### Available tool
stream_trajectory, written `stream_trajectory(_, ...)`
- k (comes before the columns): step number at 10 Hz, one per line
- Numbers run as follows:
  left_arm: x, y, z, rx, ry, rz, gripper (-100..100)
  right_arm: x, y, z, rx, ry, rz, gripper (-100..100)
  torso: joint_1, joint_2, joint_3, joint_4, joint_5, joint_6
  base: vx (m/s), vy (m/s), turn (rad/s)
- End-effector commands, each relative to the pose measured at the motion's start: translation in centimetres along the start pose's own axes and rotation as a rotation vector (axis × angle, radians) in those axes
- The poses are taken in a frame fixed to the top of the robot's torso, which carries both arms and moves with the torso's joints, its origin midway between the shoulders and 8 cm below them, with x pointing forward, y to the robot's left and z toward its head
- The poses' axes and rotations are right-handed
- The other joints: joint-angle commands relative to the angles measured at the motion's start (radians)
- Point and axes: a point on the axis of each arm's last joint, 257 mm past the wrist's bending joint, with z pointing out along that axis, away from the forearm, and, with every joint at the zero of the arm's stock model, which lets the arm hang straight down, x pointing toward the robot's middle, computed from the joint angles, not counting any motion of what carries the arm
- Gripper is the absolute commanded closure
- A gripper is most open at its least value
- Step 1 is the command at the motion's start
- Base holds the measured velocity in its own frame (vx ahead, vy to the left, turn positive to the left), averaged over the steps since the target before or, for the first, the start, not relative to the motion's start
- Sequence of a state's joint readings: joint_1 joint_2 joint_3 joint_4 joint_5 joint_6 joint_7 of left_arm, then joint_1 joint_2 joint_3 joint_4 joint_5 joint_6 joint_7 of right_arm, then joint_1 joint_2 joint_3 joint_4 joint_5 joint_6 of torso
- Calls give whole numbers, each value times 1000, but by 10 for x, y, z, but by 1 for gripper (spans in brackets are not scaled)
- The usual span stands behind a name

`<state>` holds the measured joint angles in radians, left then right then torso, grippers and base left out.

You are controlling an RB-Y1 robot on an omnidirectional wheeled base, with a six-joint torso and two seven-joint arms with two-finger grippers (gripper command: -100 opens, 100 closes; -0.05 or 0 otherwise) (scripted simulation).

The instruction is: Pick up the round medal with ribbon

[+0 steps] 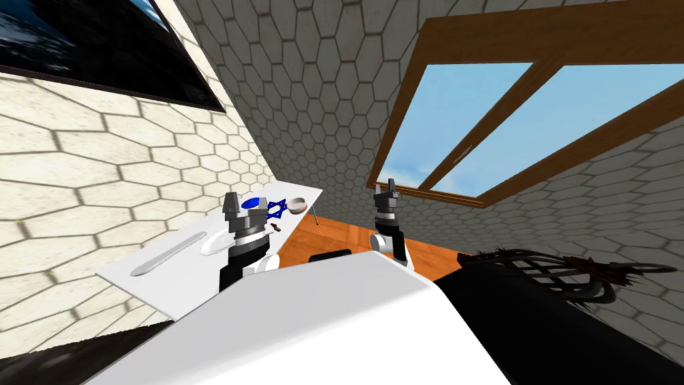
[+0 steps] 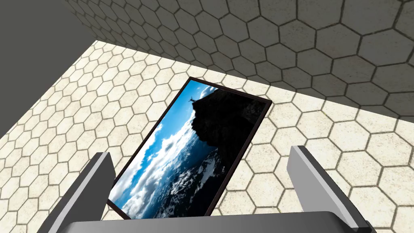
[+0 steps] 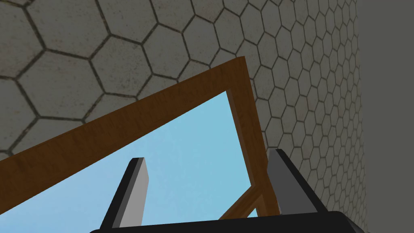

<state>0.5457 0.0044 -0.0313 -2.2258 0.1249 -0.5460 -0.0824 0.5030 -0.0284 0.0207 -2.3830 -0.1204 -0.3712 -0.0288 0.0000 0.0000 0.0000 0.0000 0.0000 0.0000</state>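
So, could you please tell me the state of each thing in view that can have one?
Left gripper: open, empty, pointing up above the table.
Right gripper: open, empty, pointing up.
Medal: lying on the table, not gripped.
Long white tool: lying flat on the table.

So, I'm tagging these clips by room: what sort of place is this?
Probably a lived-in room of a house: a wood-framed window, a framed landscape picture on the hexagon-patterned wall, and a white table.
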Motion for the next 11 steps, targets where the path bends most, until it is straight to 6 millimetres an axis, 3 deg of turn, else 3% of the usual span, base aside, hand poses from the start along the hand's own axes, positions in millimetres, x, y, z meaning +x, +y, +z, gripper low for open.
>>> stream_trajectory(1,4,6,2,-15,32,5,-100,0,0,0,0,0,0,0,0,0,0,0,0,0,-18,-25,66)
stream_trajectory(8,12,70,22,-185,147,-8,-100,0,0,0,0,0,0,0,-8,3,2,1,-2,0,-48,-101,130)
stream_trajectory(11,11,88,24,-242,148,-15,-100,0,0,0,0,0,0,0,-5,3,1,1,-1,0,-43,-74,67)
